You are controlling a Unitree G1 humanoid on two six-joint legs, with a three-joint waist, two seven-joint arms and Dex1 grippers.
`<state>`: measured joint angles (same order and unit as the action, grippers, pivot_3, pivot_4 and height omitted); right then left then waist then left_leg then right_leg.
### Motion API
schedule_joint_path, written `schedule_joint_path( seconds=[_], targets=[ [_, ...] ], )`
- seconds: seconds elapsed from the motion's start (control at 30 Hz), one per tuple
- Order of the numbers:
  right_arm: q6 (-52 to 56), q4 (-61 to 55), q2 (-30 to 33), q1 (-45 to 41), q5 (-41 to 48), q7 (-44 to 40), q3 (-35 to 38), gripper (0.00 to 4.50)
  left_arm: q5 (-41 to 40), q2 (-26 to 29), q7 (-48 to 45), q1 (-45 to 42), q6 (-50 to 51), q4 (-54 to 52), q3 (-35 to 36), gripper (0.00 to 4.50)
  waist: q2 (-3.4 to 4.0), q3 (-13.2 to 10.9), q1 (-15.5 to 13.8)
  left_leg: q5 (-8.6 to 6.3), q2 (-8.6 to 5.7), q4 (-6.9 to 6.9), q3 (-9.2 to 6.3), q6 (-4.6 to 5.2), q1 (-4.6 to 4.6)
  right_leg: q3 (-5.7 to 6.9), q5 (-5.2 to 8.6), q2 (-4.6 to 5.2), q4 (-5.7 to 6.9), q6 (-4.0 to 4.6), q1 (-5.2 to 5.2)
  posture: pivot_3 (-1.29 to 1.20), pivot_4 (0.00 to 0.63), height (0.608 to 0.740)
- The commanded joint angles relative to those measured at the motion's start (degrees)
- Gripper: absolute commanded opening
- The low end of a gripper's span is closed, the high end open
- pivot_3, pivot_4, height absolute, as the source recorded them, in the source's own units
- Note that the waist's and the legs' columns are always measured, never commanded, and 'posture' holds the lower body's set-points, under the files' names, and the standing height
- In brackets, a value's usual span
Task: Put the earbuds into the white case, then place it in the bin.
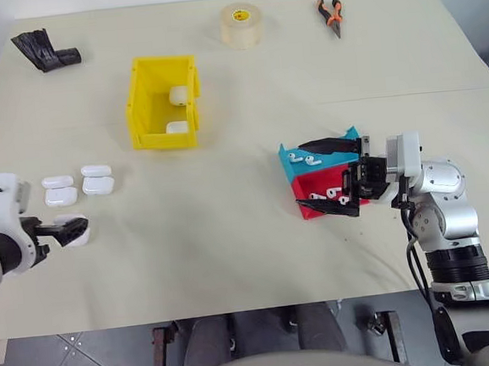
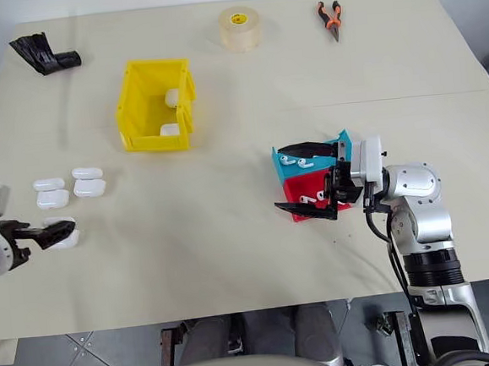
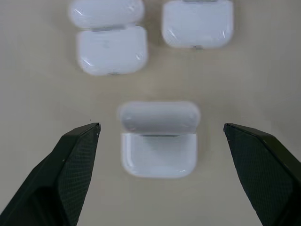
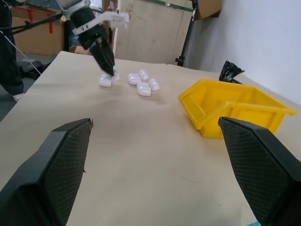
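Sitting open on the beige table [image 1: 250,259], a small glossy white case [image 3: 159,140] has rounded corners and its hinged lid flipped back. The left gripper [image 3: 162,165] hovers over it, black fingers spread wide on either side, not touching. Just beyond lie two more identical white cases [image 1: 79,186], both open. Further back stands the bright yellow bin [image 1: 163,101], with two white cases inside. On the right, tiny white earbuds [image 1: 306,158] rest in a blue and red tray [image 1: 323,185]; the right gripper [image 1: 333,178] spans it, fingers spread.
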<state>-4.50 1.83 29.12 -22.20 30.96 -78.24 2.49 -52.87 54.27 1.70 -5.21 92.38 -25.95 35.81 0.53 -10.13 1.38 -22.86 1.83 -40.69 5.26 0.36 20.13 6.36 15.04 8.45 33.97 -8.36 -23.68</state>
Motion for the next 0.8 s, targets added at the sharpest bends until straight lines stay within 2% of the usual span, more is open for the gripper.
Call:
schedule_joint_path(
  seconds=[0.03,0.33,0.67,0.8],
  targets=[
    [0.1,-2.4,-0.1,0.1,1.0,0.3,0.1,4.50,-3.6,0.5,3.9,-0.2,0.1,2.4,-2.0,4.47,0.00,0.0,0.2,0.01,0.00,0.00,0.00,-0.01,0.00,0.00,0.00,0.00,0.00,0.00,0.00,0.00,0.150,0.740],
    [-0.7,-2.9,0.0,1.8,1.1,0.8,0.9,4.50,-9.6,0.4,11.3,2.5,0.1,3.9,-2.4,4.47,0.00,0.0,0.2,0.02,0.00,0.01,0.00,-0.04,-0.02,-0.03,0.00,0.00,0.01,0.00,0.00,0.00,0.150,0.740],
    [-0.4,-4.1,-0.2,3.0,1.1,1.6,0.5,4.50,-7.9,0.0,11.0,1.3,0.1,5.2,-4.3,4.47,0.03,0.0,0.2,0.05,-0.01,0.01,0.05,-0.09,-0.07,-0.05,0.00,-0.01,0.06,0.01,0.00,0.00,0.150,0.740],
    [0.1,-4.5,-0.1,3.2,1.2,1.9,0.3,4.50,-5.9,-0.8,10.8,0.4,0.1,5.7,-4.4,3.59,0.03,0.0,0.2,0.05,-0.01,0.01,0.05,-0.11,-0.07,-0.06,0.00,-0.01,0.07,0.01,0.01,0.00,0.150,0.740]
  ],
)
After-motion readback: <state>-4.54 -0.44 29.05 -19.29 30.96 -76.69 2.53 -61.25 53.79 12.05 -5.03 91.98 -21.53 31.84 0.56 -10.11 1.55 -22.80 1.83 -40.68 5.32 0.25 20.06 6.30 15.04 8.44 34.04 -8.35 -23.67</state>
